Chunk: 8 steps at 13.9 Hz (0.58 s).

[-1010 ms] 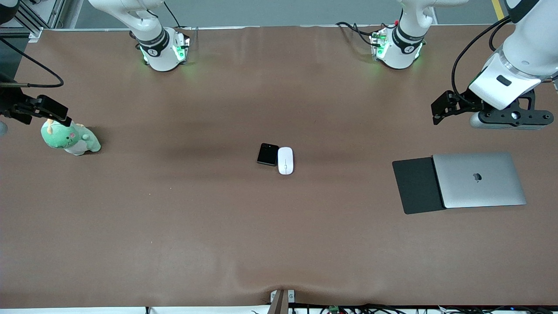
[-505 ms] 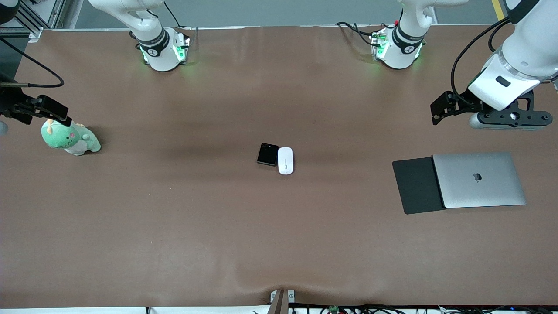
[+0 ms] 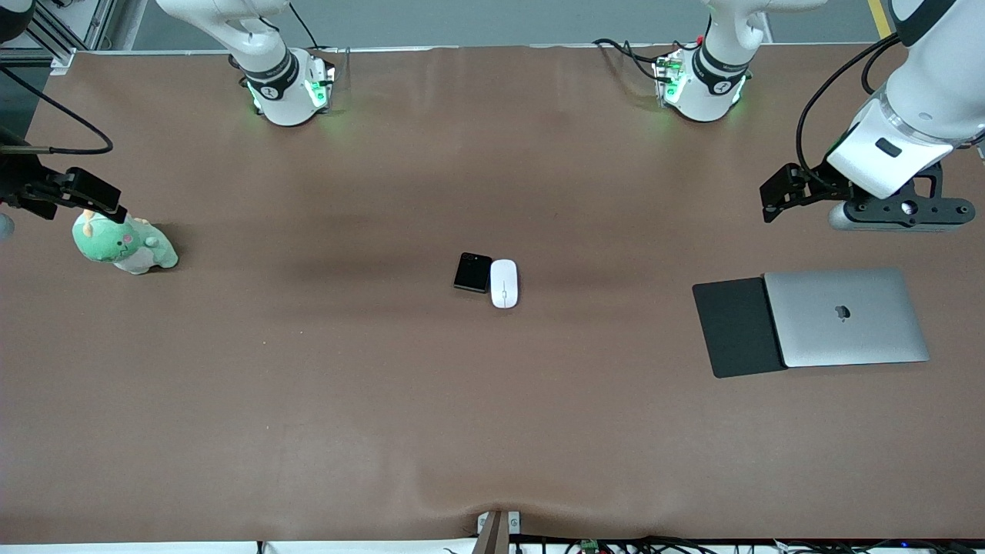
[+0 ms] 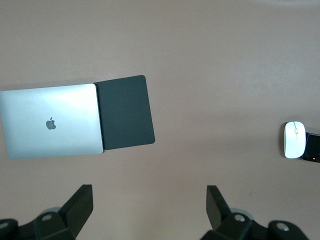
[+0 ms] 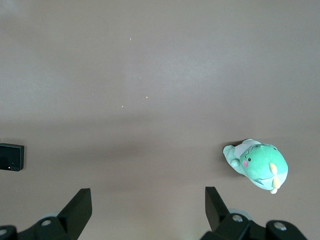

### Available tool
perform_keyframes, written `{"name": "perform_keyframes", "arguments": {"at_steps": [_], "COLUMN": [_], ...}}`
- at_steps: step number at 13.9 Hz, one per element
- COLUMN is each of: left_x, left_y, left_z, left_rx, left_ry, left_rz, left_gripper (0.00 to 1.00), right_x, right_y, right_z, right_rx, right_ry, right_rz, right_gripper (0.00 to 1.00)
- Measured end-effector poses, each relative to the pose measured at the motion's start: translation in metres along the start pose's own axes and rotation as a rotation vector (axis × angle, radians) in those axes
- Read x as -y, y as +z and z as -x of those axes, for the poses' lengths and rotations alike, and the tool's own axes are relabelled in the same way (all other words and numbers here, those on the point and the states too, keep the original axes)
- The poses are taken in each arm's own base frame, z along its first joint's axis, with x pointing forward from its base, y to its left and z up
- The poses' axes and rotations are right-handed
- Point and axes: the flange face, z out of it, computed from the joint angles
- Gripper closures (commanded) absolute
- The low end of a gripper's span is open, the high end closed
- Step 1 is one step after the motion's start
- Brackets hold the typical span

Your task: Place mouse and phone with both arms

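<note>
One brown table [image 3: 492, 423] carries everything. One silver laptop [image 3: 846, 317] lies closed over an edge of one black mouse pad [image 3: 735, 327], both below the left gripper [image 4: 150, 210], which is held wide open and empty above the table. One green plush toy [image 3: 123, 245] sits just beside the right gripper [image 5: 145, 212], also spread wide and empty; in the front view that gripper is largely cut off. One mouse [image 3: 504, 283] and one phone [image 3: 472, 272] lie touching at mid-table, well apart from both grippers, long axes running between bases and front camera. In the right wrist view the phone is cut off.
</note>
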Motion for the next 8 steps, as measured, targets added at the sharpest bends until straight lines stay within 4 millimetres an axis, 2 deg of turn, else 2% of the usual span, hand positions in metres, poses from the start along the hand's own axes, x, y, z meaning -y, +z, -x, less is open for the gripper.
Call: {"name": "perform_keyframes", "arguments": {"at_steps": [8], "left_x": [-0.006], "left_y": [0.01], "left_z": [-0.004], "left_rx": [0.018], "left_ry": [0.008], "left_rz": [0.0], "left_gripper": [0.0], "right_x": [-0.014], "right_y": [0.004], "right_z": [-0.004], "right_rx": [0.001], "right_ry": [0.005], "right_rz": [0.0], "right_gripper": [0.0]}}
